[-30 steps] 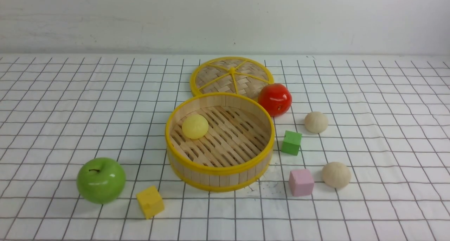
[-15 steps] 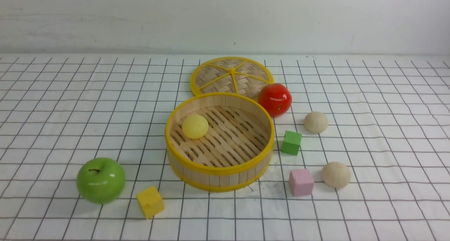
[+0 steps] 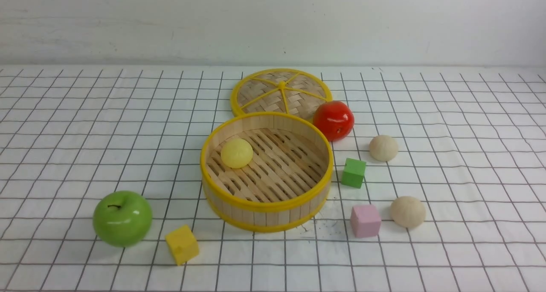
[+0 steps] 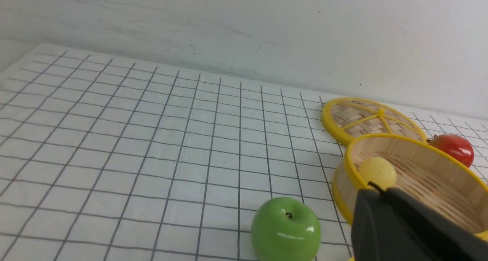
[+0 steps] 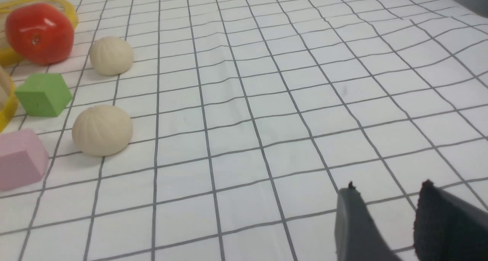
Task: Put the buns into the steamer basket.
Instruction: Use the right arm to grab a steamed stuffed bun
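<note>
The steamer basket [image 3: 266,206] stands mid-table, and a pale yellow bun [image 3: 236,153] lies on its slatted floor. Two cream-beige buns rest on the cloth to its right, one farther back [image 3: 383,147] and one nearer [image 3: 408,211]. Neither arm appears in the front view. In the left wrist view my left gripper [image 4: 375,190] is shut and empty, hovering well short of the basket [image 4: 345,169] and the yellow bun [image 4: 377,172]. In the right wrist view my right gripper [image 5: 389,188] is open over bare cloth, well away from both cream buns [image 5: 102,130] [image 5: 111,56].
A flat woven lid [image 3: 281,91] lies behind the basket, with a red apple [image 3: 333,120] at its right. A green cube [image 3: 353,172] and a pink cube [image 3: 365,220] sit between the basket and the cream buns. A green apple [image 3: 122,218] and a yellow cube [image 3: 182,244] are front left.
</note>
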